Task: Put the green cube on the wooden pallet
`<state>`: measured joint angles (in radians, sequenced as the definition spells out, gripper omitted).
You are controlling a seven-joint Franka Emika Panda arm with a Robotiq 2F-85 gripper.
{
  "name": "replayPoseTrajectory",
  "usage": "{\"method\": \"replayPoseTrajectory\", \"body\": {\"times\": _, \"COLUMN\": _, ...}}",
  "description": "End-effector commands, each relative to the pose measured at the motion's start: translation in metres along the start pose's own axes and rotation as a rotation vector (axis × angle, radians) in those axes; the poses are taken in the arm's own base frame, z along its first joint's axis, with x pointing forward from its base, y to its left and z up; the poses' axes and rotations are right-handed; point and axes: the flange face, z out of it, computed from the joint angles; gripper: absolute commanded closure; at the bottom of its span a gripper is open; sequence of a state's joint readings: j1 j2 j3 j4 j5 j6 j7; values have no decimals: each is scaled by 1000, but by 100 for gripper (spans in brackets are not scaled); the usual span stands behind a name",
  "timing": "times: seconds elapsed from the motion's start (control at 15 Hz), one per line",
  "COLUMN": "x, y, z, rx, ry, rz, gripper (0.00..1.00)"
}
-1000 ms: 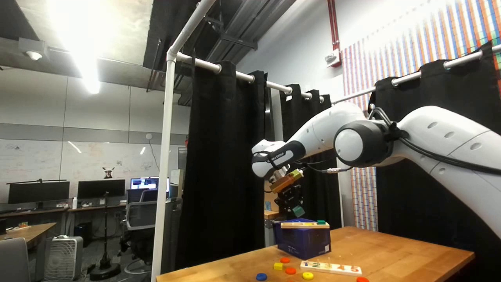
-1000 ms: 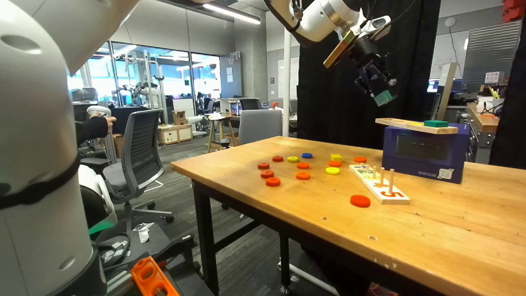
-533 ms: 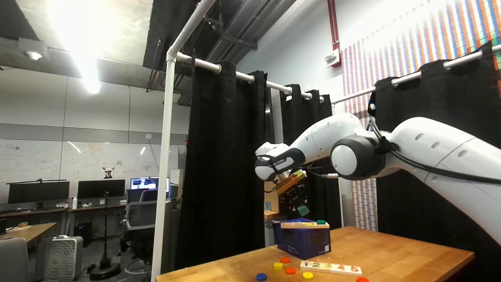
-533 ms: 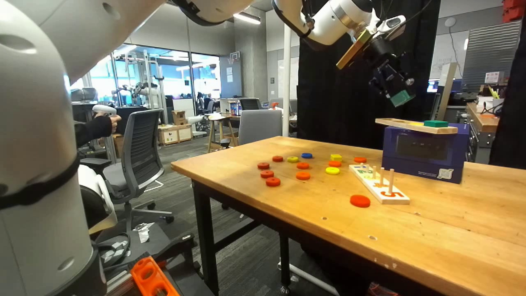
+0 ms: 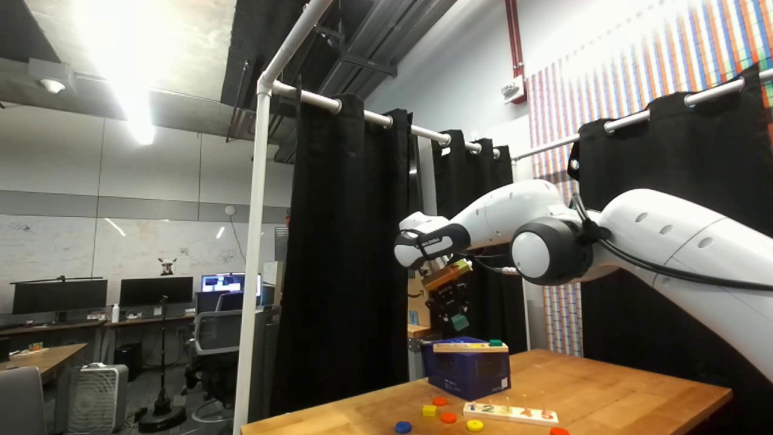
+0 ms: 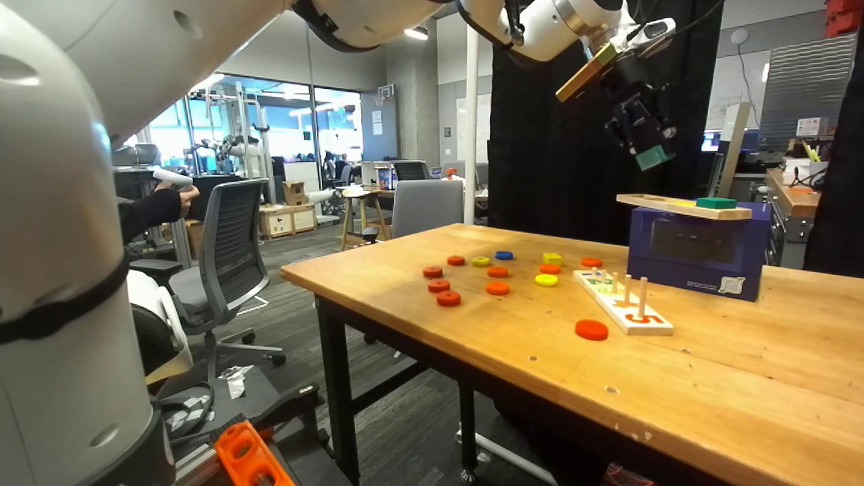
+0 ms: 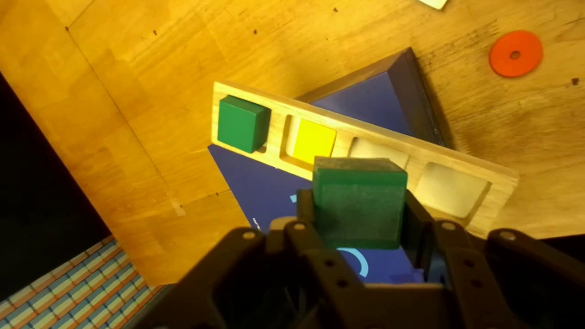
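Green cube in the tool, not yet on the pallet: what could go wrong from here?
Misfit: in the wrist view the held green cube sits skewed to the wooden pallet; it may catch a rim.
Tipping: the pallet lies askew on the blue box, ends jutting past its edges; pressing one might tip it.
Bump: lowered off line, the tool could knock the yellow piece or the other green cube.

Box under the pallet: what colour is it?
Dark blue; the box shows best in an exterior view.
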<state>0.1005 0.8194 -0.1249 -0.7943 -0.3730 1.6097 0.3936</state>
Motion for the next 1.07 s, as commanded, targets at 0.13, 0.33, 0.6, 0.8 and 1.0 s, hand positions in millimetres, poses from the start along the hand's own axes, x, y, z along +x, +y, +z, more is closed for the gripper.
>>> {"method": "replayPoseTrajectory", "body": {"times": 0.13, "x": 6, "y": 5, "z": -5, "rx": 120, "ry": -30, "rz": 3, "gripper": 79}}
{"method": "replayPoseTrajectory", "body": {"times": 0.33, "x": 5, "y": 3, "z": 5, "rx": 153, "ry": -60, "rz": 5, "gripper": 79}}
{"method": "replayPoseTrajectory", "body": {"times": 0.6, "x": 5, "y": -2, "z": 21, "rx": 174, "ry": -96, "rz": 4, "gripper": 79}}
{"method": "replayPoseTrajectory", "body": {"times": 0.8, "x": 5, "y": -5, "z": 32, "rx": 180, "ry": -114, "rz": 4, "gripper": 79}}
{"method": "replayPoseTrajectory", "body": {"times": 1.0, "x": 6, "y": -3, "z": 40, "rx": 190, "ry": -130, "rz": 9, "gripper": 79}}
